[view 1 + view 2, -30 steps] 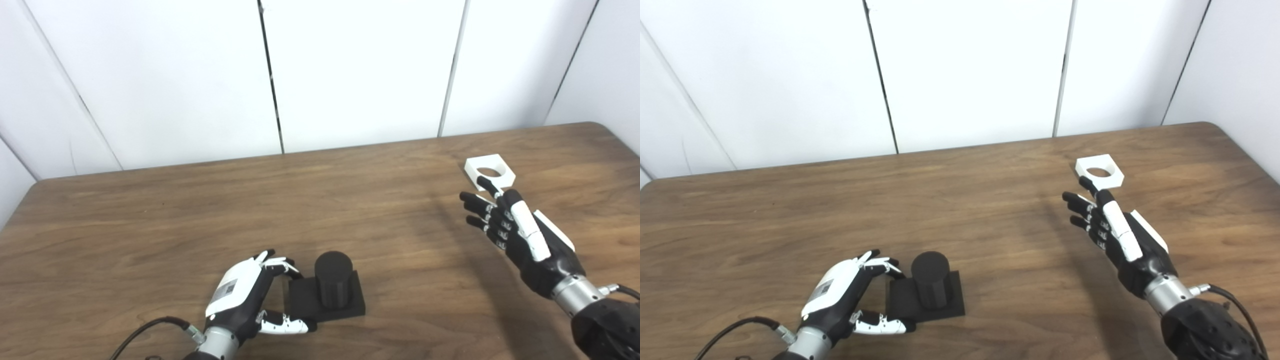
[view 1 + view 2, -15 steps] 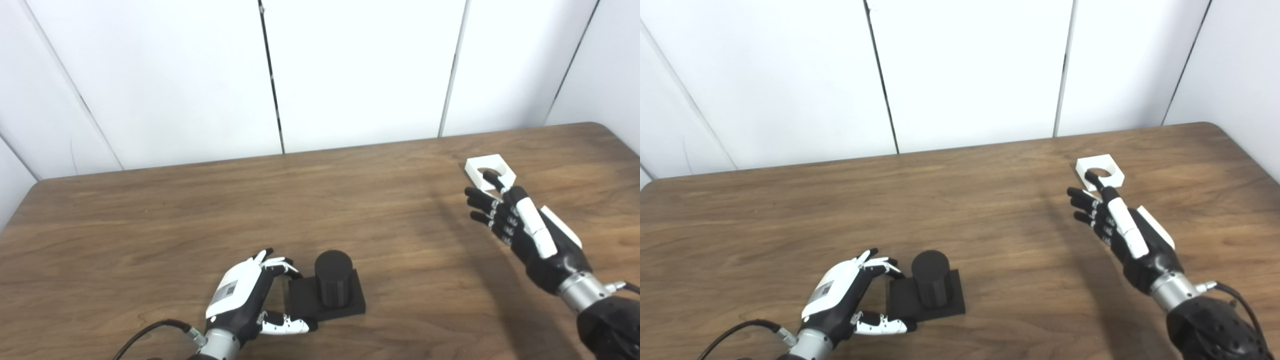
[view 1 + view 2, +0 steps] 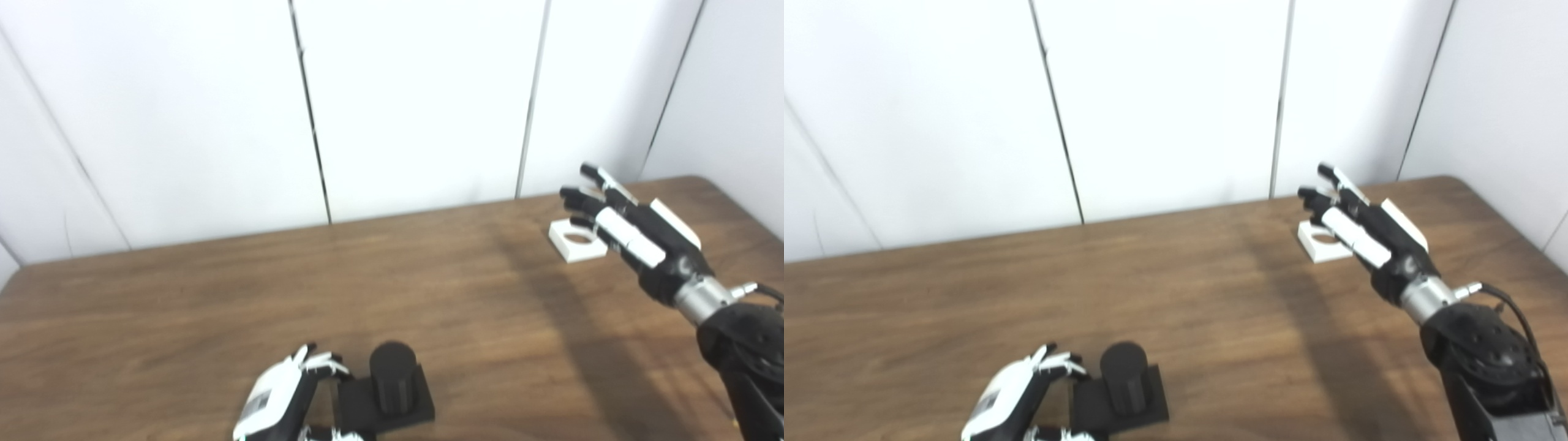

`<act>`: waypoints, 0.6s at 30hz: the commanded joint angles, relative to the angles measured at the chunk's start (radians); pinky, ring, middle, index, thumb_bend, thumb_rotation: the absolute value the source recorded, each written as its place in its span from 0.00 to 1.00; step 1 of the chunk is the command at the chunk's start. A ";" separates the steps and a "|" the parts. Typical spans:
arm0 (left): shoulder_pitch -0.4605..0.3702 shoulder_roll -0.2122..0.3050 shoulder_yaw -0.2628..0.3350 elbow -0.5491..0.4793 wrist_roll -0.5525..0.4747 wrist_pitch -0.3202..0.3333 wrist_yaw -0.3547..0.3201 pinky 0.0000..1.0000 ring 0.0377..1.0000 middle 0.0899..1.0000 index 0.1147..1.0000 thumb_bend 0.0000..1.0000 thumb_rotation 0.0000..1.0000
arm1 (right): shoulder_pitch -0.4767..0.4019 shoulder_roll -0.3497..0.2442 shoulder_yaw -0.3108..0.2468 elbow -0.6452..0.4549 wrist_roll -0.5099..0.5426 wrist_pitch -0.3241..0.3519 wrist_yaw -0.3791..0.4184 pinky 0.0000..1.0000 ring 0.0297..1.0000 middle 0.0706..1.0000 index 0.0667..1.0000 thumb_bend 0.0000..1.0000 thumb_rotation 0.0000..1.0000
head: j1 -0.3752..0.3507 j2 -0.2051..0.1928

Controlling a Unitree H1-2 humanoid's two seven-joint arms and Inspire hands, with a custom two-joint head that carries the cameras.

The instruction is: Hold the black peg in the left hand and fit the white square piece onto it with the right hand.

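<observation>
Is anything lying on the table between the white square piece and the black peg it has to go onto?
Nothing visible does. The white square piece lies far right under the open right hand; bare table runs from it to the black peg beside the left hand.

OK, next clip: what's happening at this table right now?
A humanoid robot is setting up a peg-and-hole fit. Its left hand sits at the near edge with fingers around the base of the black peg, which stands upright on the table; whether it is gripping cannot be told. The right hand is open, fingers spread, hovering over the white square piece, which lies flat at the far right and is not picked up yet.
</observation>
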 commanded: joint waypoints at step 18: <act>0.034 0.055 0.002 0.062 0.042 0.048 -0.044 1.00 1.00 0.86 0.42 0.51 0.07 | -0.312 -0.426 0.308 0.198 -0.459 -0.025 0.195 1.00 1.00 0.98 0.91 0.93 0.23 | -0.006 0.022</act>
